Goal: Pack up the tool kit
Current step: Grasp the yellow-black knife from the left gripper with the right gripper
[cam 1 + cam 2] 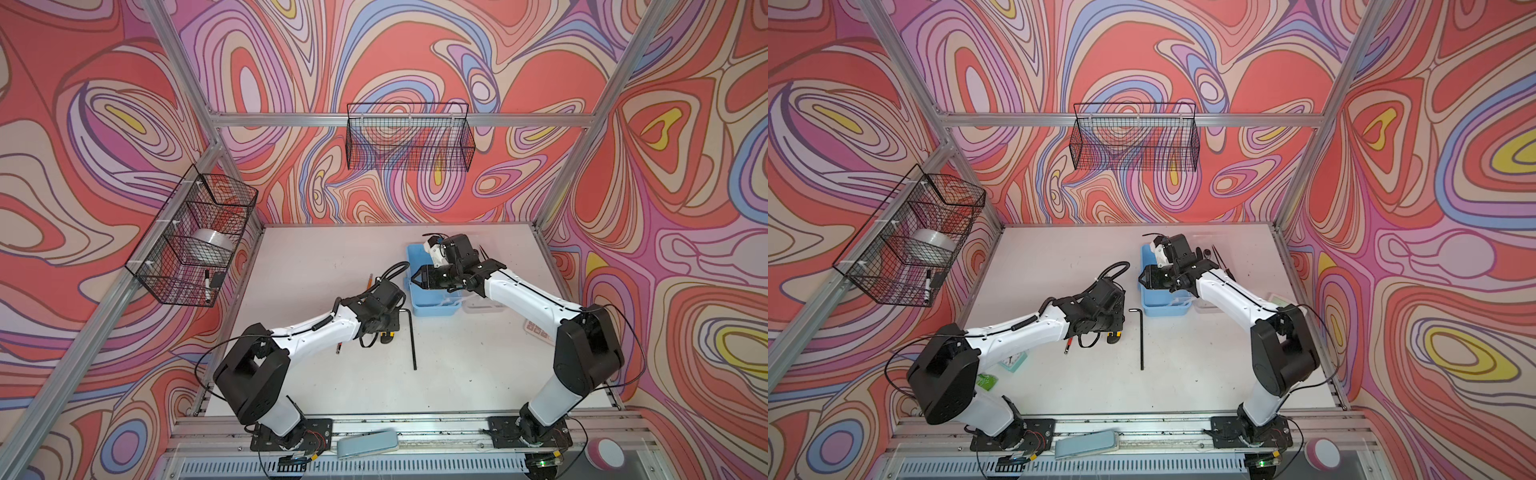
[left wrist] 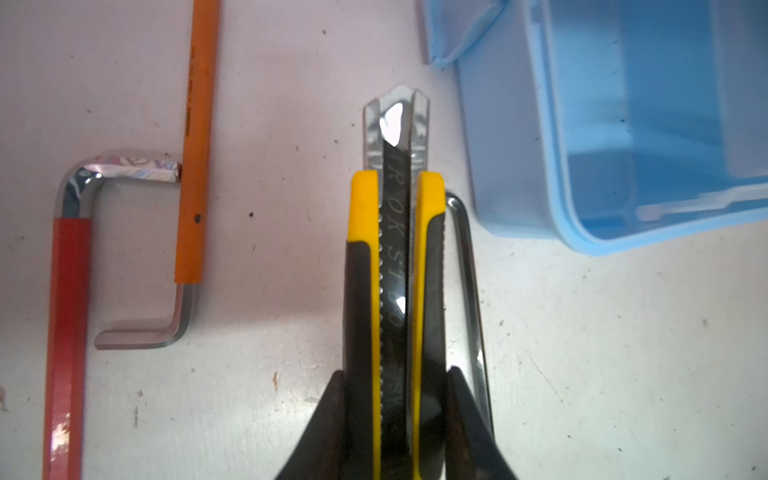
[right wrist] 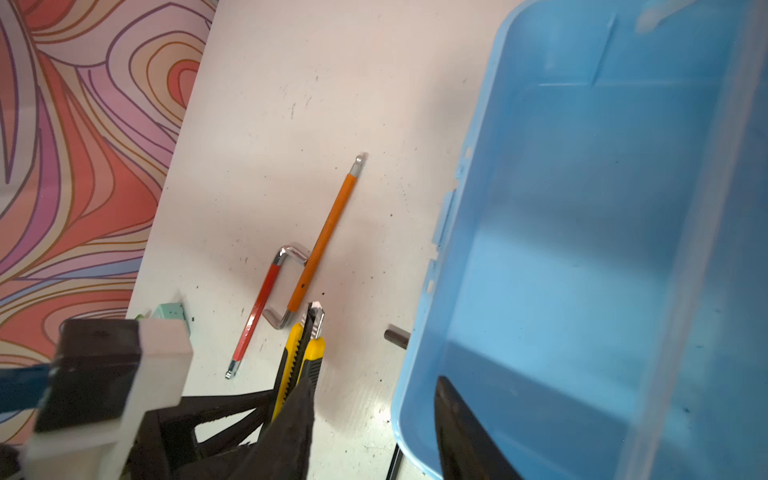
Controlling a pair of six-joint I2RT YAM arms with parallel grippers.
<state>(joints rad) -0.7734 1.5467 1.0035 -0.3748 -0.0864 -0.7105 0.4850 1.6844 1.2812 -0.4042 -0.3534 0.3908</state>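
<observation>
Barely begun: case near-empty (hex keys on tabletop); left hand pinches utility knife, right hand spread.

Open light blue case; yellow-black utility knife beside it, orange hex key near

Both top views: bright, even, diffuse light; only faint soft shadows on table. Wide-lens stretch: frame rails splay toward corners. Left wrist view: white glare on utility knife tip, mirror sheen on bend of red hex key; nearest edge soft. Right wrist view: case wall close, blurred; foreground out of focus, pinkish cast.
</observation>
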